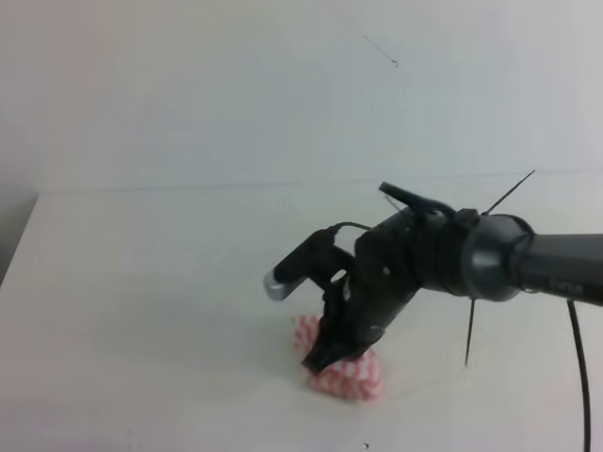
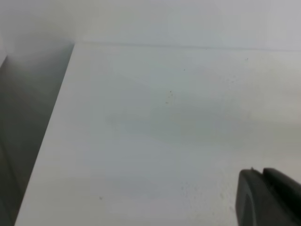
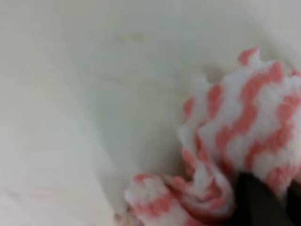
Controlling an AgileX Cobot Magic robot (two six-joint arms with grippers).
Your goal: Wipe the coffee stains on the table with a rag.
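**White table [image 1: 141, 282], rag down, wiping in progress**

Pressing the red-and-white rag [image 1: 344, 369] onto the tabletop with the right gripper [image 1: 325, 356], fingers pinched narrow on the cloth. A small brown stain showing at the rag's edge and a faint yellowish smear further up; any others possibly under the rag, possibly wiped. Left gripper [image 2: 268, 197]: finger state impossible to tell.

There are no words, numbers or signs to read here. A tiny pale mark on the dark arm [image 1: 565, 285] is too blurry.
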